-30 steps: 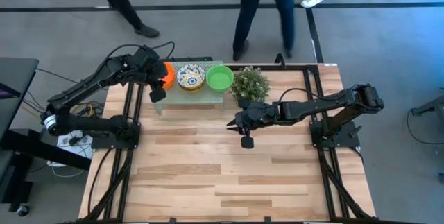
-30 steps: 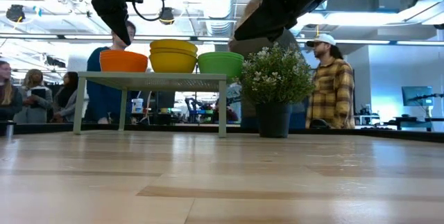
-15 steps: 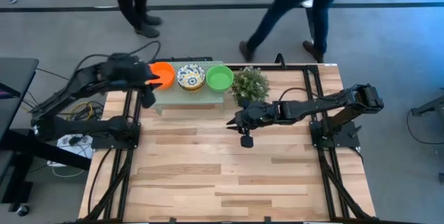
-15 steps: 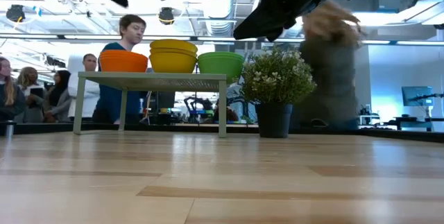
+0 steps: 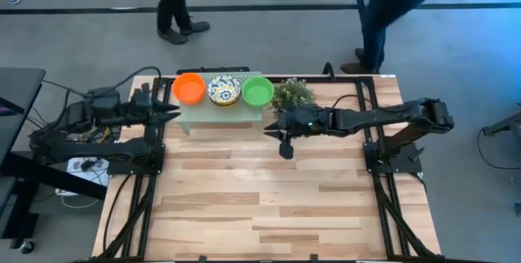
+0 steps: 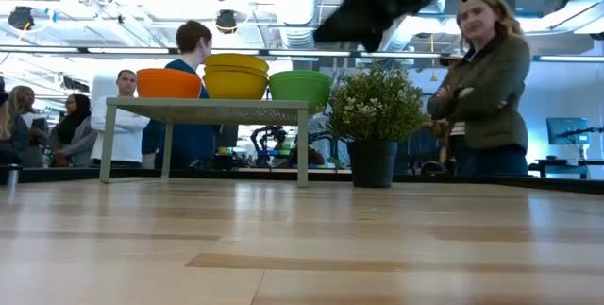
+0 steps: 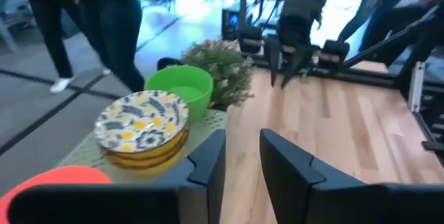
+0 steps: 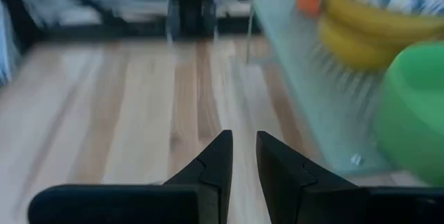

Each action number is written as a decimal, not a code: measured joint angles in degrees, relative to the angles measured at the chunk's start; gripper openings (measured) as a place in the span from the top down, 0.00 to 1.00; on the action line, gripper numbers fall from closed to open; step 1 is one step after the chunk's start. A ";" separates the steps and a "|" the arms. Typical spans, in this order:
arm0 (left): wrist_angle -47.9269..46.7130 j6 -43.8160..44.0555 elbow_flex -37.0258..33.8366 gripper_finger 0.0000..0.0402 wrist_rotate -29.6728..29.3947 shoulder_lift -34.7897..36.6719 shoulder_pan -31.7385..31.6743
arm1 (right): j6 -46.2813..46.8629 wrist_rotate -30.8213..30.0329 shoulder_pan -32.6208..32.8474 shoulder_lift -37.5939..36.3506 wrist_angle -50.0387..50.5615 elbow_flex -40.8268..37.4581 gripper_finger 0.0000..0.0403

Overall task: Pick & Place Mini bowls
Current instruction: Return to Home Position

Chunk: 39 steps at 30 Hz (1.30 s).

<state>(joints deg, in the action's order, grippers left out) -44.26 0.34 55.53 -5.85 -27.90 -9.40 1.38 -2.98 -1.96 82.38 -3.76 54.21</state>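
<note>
Right gripper (image 5: 271, 124): fingers slightly parted, empty, near green bowls (image 5: 258, 91); risk: swinging home could clip plant. Left gripper (image 5: 168, 113): likewise parted, empty.

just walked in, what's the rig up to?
Nothing is being held right now. The orange bowls, patterned bowls and green bowls sit side by side on the small shelf at the far edge of the table, next to a potted plant. The left claw hovers at the table's left edge beside the shelf. The right claw hovers in front of the plant. Both are open and empty.
</note>
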 joint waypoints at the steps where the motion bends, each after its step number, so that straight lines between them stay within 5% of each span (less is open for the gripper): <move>1: 1.96 0.09 -2.12 0.78 0.00 0.99 0.58 | 0.92 0.00 0.00 -1.25 0.06 0.07 0.85; 11: 17.42 -1.59 -16.63 0.80 -0.08 5.37 3.41 | -0.39 0.17 1.64 -17.42 6.70 -0.50 0.85; 26: 27.30 -1.46 -33.84 0.81 -0.05 27.59 4.27 | 1.62 -0.03 -0.44 -36.26 -1.68 -20.32 0.85; 39: 34.64 -1.35 -39.83 0.81 -0.04 27.85 4.27 | 3.22 -0.07 -0.47 -49.36 -8.76 -34.32 0.85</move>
<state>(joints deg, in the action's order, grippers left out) -9.62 -1.01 15.69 -5.89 -0.05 -5.13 4.60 -3.05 -2.43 33.03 -12.51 19.89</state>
